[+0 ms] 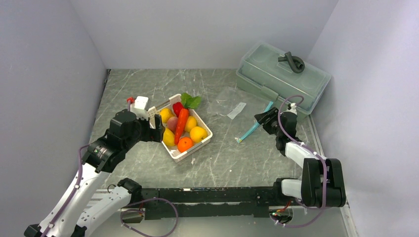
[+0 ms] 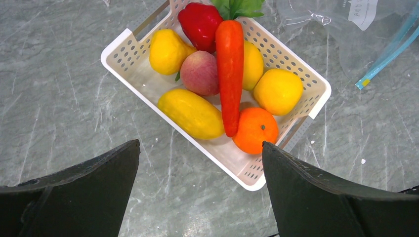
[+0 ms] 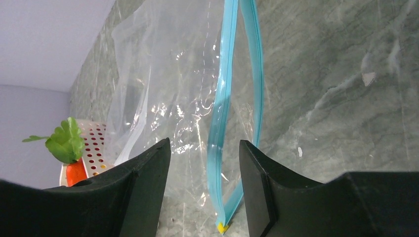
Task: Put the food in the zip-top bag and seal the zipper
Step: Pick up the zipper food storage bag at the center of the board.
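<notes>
Jaws are standing apart on both: our left gripper (image 2: 200,143) is hovering over the food (image 2: 230,74) in the basket (image 2: 118,47), our right gripper (image 3: 204,143) is straddling the zipper (image 3: 217,123) of the bag (image 3: 163,98), which we are judging light, floppy, best pinched there.

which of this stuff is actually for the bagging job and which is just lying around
For the job: carrot, red pepper, peach, orange, lemons, zip-top bag, its teal zipper.
Just lying about: white basket holding the food, grey-green lidded box, dark loop on its lid.
</notes>
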{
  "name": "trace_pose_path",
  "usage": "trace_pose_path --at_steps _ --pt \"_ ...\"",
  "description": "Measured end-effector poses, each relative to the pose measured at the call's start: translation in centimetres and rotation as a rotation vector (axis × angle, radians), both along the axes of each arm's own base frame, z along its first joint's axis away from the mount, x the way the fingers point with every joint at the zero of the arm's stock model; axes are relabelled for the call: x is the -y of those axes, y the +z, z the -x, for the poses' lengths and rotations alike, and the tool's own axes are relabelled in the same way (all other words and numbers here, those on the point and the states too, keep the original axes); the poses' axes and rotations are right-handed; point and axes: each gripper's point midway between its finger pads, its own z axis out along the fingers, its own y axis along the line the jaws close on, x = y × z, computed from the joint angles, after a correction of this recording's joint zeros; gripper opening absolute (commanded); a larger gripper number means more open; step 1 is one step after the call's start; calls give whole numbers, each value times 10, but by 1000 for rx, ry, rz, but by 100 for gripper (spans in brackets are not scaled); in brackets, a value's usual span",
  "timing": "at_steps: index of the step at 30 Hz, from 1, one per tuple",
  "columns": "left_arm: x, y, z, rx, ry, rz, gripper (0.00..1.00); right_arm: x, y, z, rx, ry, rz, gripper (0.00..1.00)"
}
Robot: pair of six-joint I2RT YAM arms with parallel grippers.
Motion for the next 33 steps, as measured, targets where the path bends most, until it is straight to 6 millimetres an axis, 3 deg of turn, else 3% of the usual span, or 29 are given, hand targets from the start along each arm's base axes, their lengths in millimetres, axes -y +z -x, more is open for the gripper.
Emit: trace_pose_path --at_steps 7,13,17,21,22,33 --pt "0 0 0 0 -1 0 98 -4 -1 -7 24 14 -28 55" --pt "0 0 0 0 -1 0 98 -7 -4 -15 41 19 -52 47" --pt "1 0 0 -1 -3 0 98 -10 -6 -19 44 26 -76 29" --pt "1 0 0 -1 -3 1 98 -12 -5 -23 60 29 -94 2" --pt "1 0 0 -1 -3 1 98 -12 -4 -23 64 30 -98 0" --pt "3 -2 0 -11 -14 3 100 -15 17 -23 118 42 -106 0"
